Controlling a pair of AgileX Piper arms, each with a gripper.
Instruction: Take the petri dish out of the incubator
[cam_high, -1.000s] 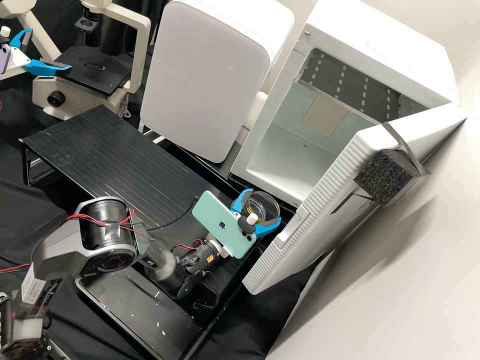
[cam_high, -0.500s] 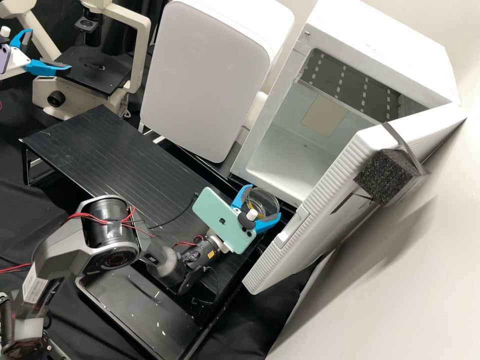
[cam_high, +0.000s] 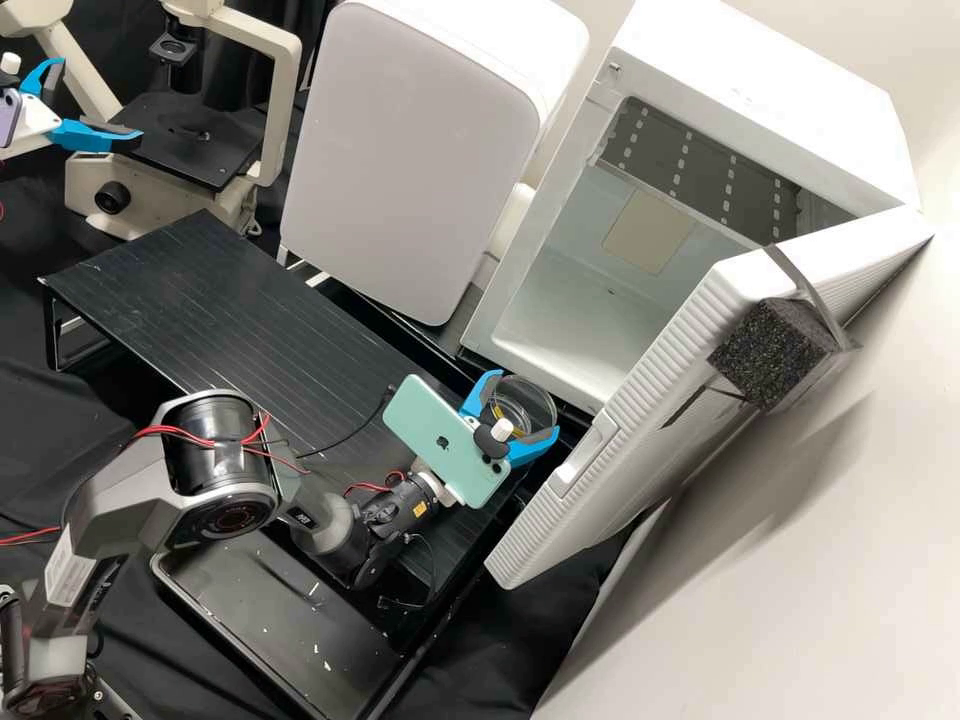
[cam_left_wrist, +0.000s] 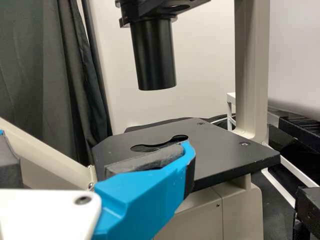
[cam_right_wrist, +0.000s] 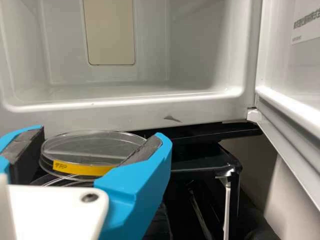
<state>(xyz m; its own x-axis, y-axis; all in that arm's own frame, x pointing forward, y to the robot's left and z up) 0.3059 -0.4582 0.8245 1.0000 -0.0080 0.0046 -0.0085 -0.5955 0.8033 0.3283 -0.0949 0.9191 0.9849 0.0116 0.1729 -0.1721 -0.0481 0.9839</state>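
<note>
In the high view my right gripper (cam_high: 526, 406) is shut on the clear round petri dish (cam_high: 534, 392), just outside the open mouth of the white incubator (cam_high: 750, 60). In the right wrist view the right gripper (cam_right_wrist: 100, 142) has its dark pads at opposite sides of the petri dish (cam_right_wrist: 95, 150), which looks nearly level and bears a yellow label; clear rings show below it. My left gripper (cam_high: 98, 101) stands open at the microscope stage at upper left. The left wrist view shows the left gripper (cam_left_wrist: 97, 150), nothing between its fingers, with the stage beyond.
The incubator door (cam_high: 690, 370) stands wide open close beside the right gripper. A second white appliance (cam_high: 420, 150) is behind the black raised platform (cam_high: 230, 290). At the back left is the microscope (cam_high: 190, 130); a black tray (cam_high: 280, 630) lies in front.
The right gripper has shifted slightly upward in the high view and turned a little, with the petri dish moving along between its fingers. The left gripper has kept still.
</note>
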